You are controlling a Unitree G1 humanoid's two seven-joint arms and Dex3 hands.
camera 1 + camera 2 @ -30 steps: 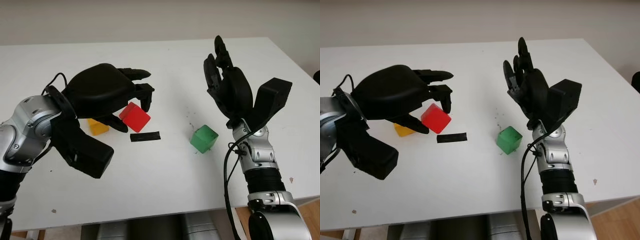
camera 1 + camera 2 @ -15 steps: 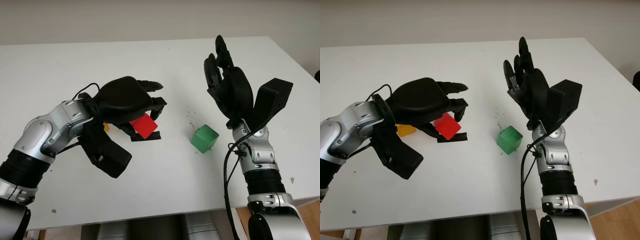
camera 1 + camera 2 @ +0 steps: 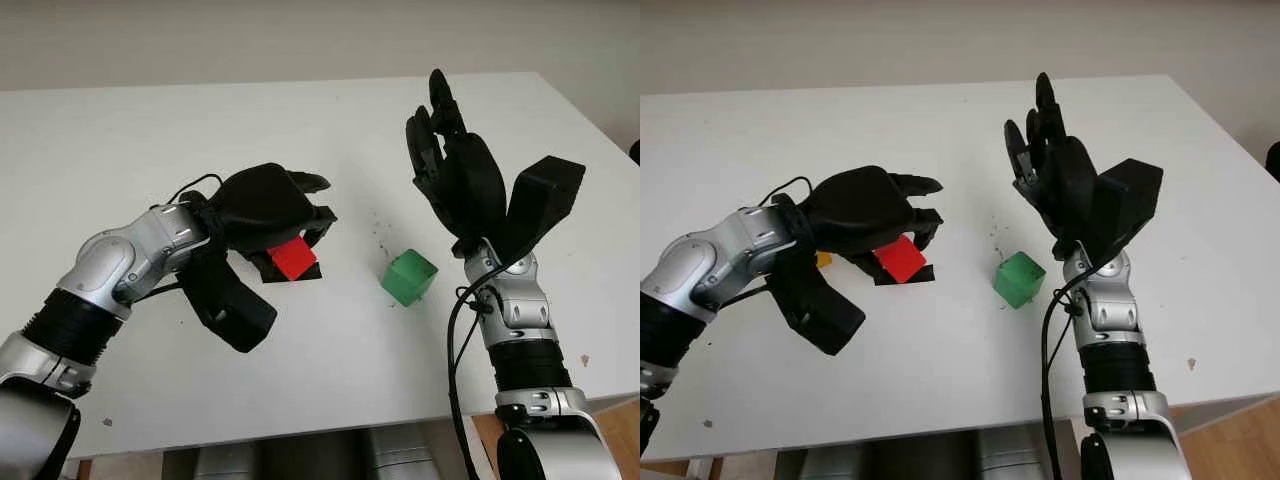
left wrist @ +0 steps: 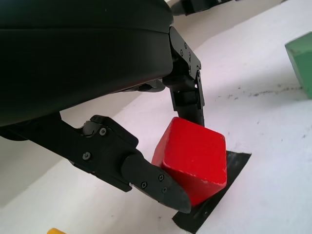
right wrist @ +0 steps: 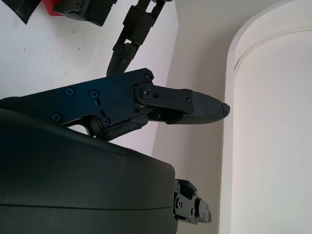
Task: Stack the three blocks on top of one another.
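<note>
The left hand (image 3: 268,208) has its fingers (image 4: 155,180) wrapped around the red block (image 3: 294,257), which sits tilted over the black tape strip (image 4: 214,196) on the white counter (image 3: 330,340). To do this step well, I think the hand should keep a tight hold and set the block down flat and straight. The green block (image 3: 409,277) sits near on the right, a bit of the yellow block (image 3: 823,260) peeks out behind the left hand, and the right hand (image 3: 457,172) is up above the counter, open and holding nothing

You see a red block (image 3: 294,260), a green block (image 3: 408,278) and a bit of a yellow block (image 3: 823,260). The table (image 3: 120,140) is white, the tape strip (image 4: 214,200) black. Both hands, left hand (image 3: 265,208) and right hand (image 3: 455,175), are black.
</note>
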